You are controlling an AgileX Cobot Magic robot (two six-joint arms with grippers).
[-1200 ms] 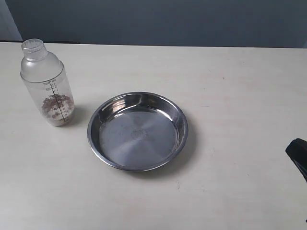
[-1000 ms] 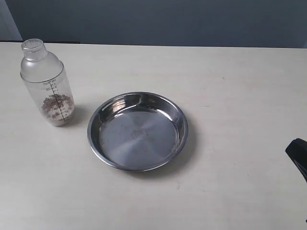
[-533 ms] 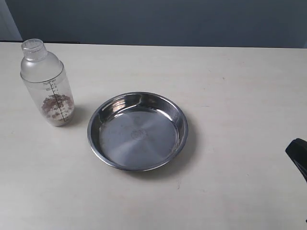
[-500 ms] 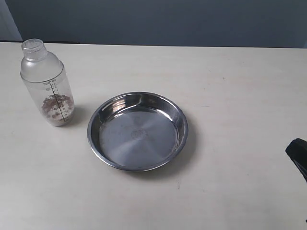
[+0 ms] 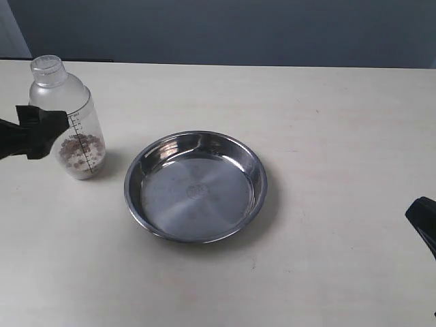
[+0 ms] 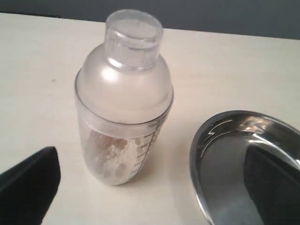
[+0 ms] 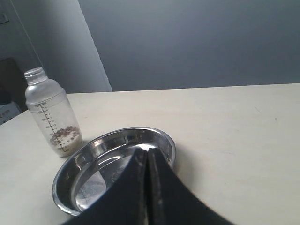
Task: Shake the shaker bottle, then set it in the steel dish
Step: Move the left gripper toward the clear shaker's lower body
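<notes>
Two pincers, neither holding anything.
Upright on the pale desk (image 5: pixel 327 122) stands the frosted translucent plastic shaker bottle (image 5: pixel 80 126), brown pellets at its bottom, just beside the round shiny stainless-steel dish (image 5: pixel 195 187) and outside its rim. At the bottle, the left pincer (image 6: pixel 150 156) gapes wide, gripping nothing. On the dish's side away from the bottle, the right pincer (image 7: pixel 146 157) has its fingers pressed together, empty.

shaker bottle (image 5: pixel 80 139): dark scale marks and tiny numbers on its side, too small to read.
steel dish (image 5: pixel 197 204): faint round mark in the middle, too blurred to read.
</notes>
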